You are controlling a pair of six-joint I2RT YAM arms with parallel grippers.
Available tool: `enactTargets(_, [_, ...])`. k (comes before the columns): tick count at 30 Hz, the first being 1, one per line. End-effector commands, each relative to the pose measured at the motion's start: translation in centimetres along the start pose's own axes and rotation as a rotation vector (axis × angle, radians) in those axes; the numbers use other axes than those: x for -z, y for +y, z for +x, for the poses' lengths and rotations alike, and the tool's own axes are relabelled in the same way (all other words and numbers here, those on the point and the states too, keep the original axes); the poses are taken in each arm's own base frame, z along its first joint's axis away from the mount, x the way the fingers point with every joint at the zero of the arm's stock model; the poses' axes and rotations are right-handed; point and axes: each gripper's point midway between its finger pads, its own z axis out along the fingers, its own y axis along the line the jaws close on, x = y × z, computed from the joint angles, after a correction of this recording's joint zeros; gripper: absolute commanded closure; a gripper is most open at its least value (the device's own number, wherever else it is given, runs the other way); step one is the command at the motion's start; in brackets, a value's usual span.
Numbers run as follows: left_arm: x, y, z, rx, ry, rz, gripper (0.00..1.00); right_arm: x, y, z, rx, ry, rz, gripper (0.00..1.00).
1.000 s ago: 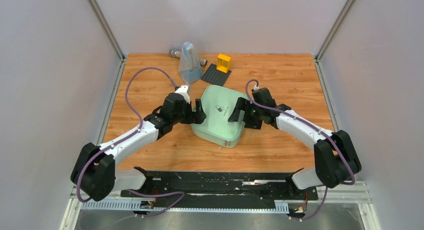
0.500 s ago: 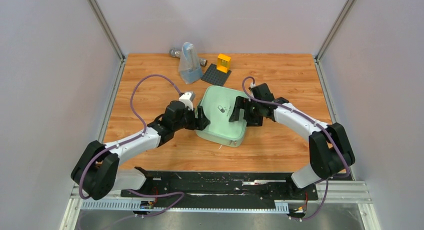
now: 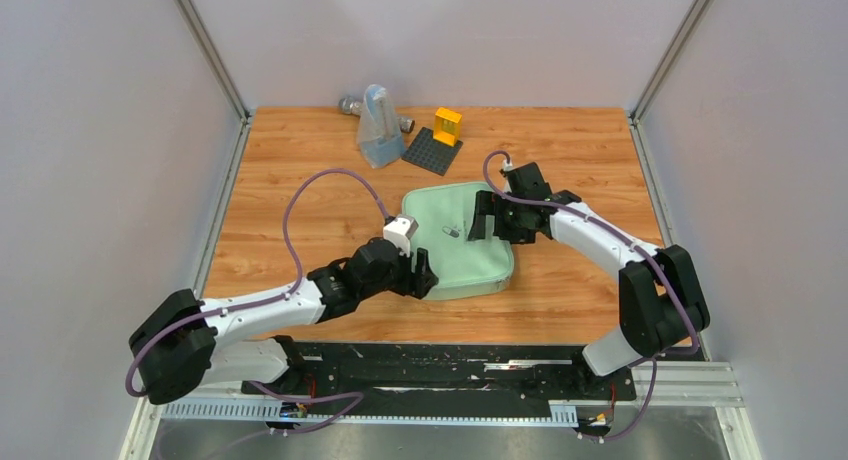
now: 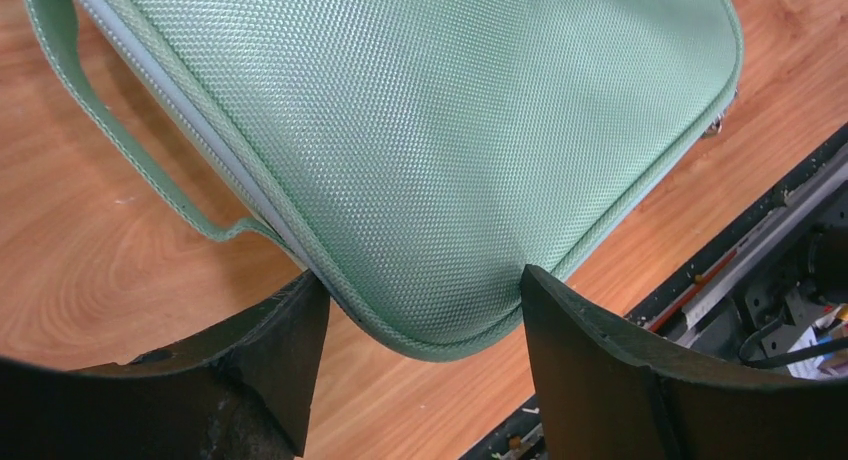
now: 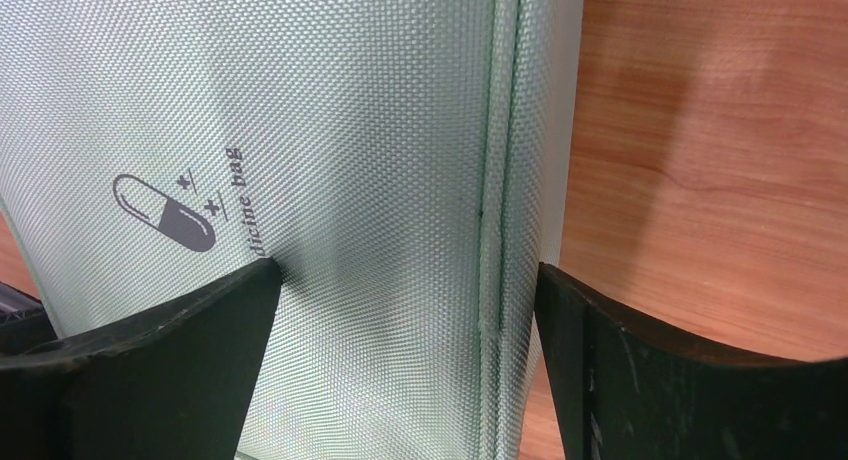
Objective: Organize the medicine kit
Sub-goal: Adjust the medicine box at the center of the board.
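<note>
Med kit (image 3: 470, 255) near corner hidden under left claw (image 3: 424, 276) from above; contact unclear. Both spread wide: left straddles that corner, right claw (image 3: 487, 222) straddles far-right edge.

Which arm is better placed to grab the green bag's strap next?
Left, probably: the strap loops beside the open left gripper at the bag corner; the camera on the right gripper shows none.

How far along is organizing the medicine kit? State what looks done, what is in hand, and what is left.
Done: nothing visible; the medicine kit lies flat and closed on the table. In hand: the left gripper straddles its near corner and the right gripper its far-right edge, both open. Left: opening it and arranging the contents, which are hidden.
</note>
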Motion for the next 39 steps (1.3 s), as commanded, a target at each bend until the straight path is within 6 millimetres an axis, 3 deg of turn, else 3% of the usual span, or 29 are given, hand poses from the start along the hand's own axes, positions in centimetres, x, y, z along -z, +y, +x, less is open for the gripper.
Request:
enactTargets(1, [0.9, -6.6, 2.5, 0.042, 0.094, 0.237, 0.27, 1.8, 7.3, -0.5, 0.099, 0.020, -0.315, 0.03])
enactTargets(8, [1.5, -9.8, 2.9, 0.024, 0.077, 0.290, 0.25, 1.7, 7.5, -1.6, 0.153, -0.003, -0.309, 0.06])
enactTargets(11, [1.5, -10.2, 2.9, -0.008, 0.094, 0.238, 0.20, 2.4, 5.2, -3.9, 0.137, -0.119, -0.142, 0.01])
enactTargets(12, [1.5, -10.0, 2.8, -0.013, 0.083, 0.213, 0.18, 3.0, 3.6, -4.7, 0.097, -0.174, -0.044, 0.00])
enactTargets(14, [1.9, -9.3, 2.4, -0.021, 0.068, 0.177, 0.03, 5.3, 0.8, -6.5, 0.028, -0.312, 0.105, 0.00])
enactTargets(18, [4.1, -6.1, 0.3, -0.072, 0.000, 0.026, 0.00, 9.8, -1.4, -6.5, -0.104, -0.465, 0.168, 0.00])
enactTargets(22, [6.9, -4.1, -6.3, -0.117, -0.147, -0.059, 0.00, 12.2, -1.4, -3.7, -0.287, -0.525, 0.068, 0.00])
enactTargets(27, [6.7, 0.5, -13.9, -0.144, -0.218, -0.119, 0.00, 12.5, -0.5, 1.0, -0.426, -0.465, -0.099, 0.00])
enactTargets(29, [5.6, 1.6, -16.8, -0.146, -0.235, -0.099, 0.00, 12.1, 0.0, 2.7, -0.447, -0.404, -0.147, 0.00])
enactTargets(32, [2.0, 3.1, -19.6, -0.156, -0.193, -0.073, 0.00, 11.2, 0.4, 4.7, -0.468, -0.310, -0.173, 0.00])
enactTargets(36, [-3.1, 4.5, -20.3, -0.194, -0.126, -0.015, 0.00, 10.1, 1.2, 5.9, -0.484, -0.208, -0.188, 0.00])
enactTargets(39, [-6.1, 5.2, -19.1, -0.188, -0.045, 0.046, 0.00, 9.5, 1.9, 5.6, -0.469, -0.176, -0.207, 0.00])
